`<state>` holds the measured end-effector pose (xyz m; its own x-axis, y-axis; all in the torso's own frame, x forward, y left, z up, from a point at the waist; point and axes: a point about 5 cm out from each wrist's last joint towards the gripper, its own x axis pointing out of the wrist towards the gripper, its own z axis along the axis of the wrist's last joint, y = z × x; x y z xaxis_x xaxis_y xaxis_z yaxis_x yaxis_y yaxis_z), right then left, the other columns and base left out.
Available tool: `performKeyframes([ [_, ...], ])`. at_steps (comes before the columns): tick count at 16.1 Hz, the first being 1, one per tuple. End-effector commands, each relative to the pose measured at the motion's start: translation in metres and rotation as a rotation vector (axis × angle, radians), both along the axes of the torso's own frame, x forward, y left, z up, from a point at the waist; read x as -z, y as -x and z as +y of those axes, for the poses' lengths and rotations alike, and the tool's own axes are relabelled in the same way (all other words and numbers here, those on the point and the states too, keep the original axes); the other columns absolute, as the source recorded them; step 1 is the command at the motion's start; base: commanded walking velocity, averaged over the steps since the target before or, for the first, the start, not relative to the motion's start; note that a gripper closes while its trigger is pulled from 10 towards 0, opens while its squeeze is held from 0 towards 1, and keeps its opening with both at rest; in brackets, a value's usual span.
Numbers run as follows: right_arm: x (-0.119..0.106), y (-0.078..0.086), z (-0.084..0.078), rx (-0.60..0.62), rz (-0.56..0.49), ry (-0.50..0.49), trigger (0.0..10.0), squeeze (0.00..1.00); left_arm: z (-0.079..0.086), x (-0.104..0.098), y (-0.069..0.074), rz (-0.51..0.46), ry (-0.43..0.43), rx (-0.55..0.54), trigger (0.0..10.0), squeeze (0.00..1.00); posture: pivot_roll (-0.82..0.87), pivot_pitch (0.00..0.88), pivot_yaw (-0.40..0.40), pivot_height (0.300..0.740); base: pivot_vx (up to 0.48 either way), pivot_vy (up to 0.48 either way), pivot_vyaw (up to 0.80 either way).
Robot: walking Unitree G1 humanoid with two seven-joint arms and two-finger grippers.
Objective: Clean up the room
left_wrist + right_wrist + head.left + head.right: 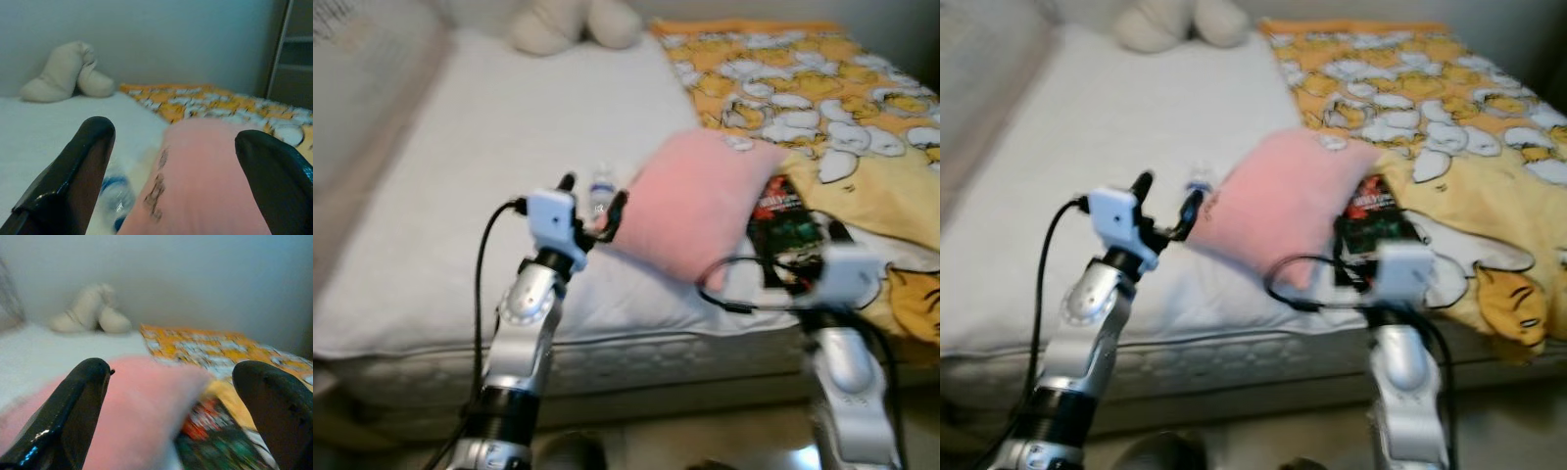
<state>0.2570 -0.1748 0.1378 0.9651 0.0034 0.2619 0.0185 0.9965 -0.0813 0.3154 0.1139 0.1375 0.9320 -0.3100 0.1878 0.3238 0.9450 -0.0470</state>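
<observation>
A pink pillow (pixel 695 206) lies on the white mattress (pixel 440 215) near its front edge. Beside the pillow's left corner lies a small clear water bottle (pixel 600 189) with a blue label. My left gripper (pixel 593 194) is open just in front of the bottle (pixel 115 193) and the pillow's corner (pixel 205 171), with nothing held. A dark book or magazine (pixel 781 227) with a red and green cover lies partly under the pillow's right side. My right gripper (pixel 808 250) is open over this book (pixel 215 445), its fingers wide apart.
A yellow and orange blanket (pixel 842 98) with white duck prints covers the bed's right half. A cream plush toy (pixel 573 24) sits at the head of the bed by the wall. A dark shelf unit (pixel 293 54) stands beyond the bed. Floor runs along the bed's front edge.
</observation>
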Motion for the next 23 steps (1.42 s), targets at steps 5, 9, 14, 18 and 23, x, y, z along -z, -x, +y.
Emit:
performKeyframes([
  [5, 0.014, -0.014, 0.005, -0.029, 0.082, -0.002, 10.0, 0.0, -0.018, -0.014, -0.013, 0.031, -0.017, 0.088, 10.0, 0.0, -0.11, 0.0, 0.067, 0.719, 0.169, 0.396, -0.29],
  [9, 0.02, -0.017, -0.002, 0.005, 0.105, -0.021, 10.0, 0.0, -0.033, -0.008, -0.02, 0.061, -0.104, 0.086, 10.0, 0.0, -0.13, 0.0, 0.077, 0.719, 0.14, 0.195, -0.35],
  [14, 0.034, 0.008, -0.026, 0.151, 0.109, -0.199, 10.0, 0.0, 0.025, 0.031, -0.018, 0.242, 0.061, -0.194, 10.0, 0.0, -0.15, 0.0, 0.081, 0.719, 0.0, 0.0, 0.0],
  [18, 0.056, 0.038, -0.052, 0.293, 0.144, -0.155, 10.0, 0.0, 0.033, 0.049, -0.005, 0.283, 0.043, -0.233, 10.0, 0.0, -0.15, 0.0, 0.078, 0.719, 0.0, 0.0, 0.0],
  [23, 0.049, 0.024, -0.036, 0.175, 0.129, -0.089, 10.0, 0.0, 0.004, 0.031, -0.011, 0.168, -0.012, -0.034, 10.0, 0.0, -0.17, 0.0, 0.091, 0.719, 0.358, 0.0, 0.0],
])
